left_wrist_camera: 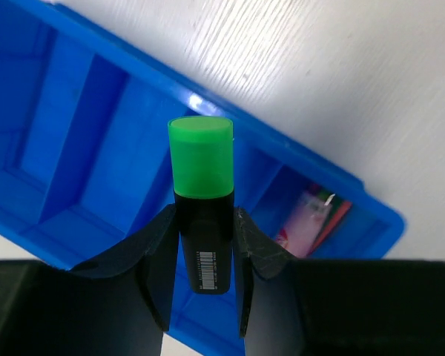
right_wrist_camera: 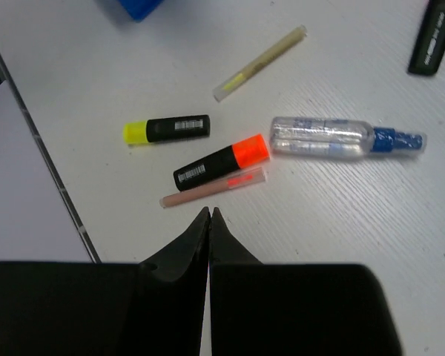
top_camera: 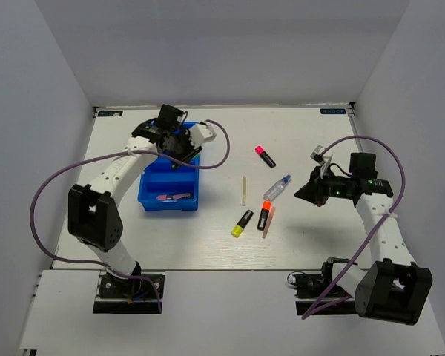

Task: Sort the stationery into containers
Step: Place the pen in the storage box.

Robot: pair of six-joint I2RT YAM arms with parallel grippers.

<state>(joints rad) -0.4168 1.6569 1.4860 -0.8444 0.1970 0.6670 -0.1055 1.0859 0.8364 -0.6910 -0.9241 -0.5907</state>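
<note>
Right gripper (right_wrist_camera: 209,215) jaws pressed together, empty, above the table (top_camera: 319,237). Just past its tips: pinkish stick (right_wrist_camera: 213,187) touching orange highlighter (right_wrist_camera: 222,161); yellow highlighter (right_wrist_camera: 167,130) beside them. Clear blue-capped tube (right_wrist_camera: 341,138) and yellowish stick (right_wrist_camera: 259,53) farther out, pink highlighter (top_camera: 265,156) beyond. Blue tray (top_camera: 145,194): pink-purple marker (top_camera: 174,196) in near compartment. Left gripper (left_wrist_camera: 202,216) clamps green highlighter (left_wrist_camera: 201,170), cap forward, over tray's far end.
</note>
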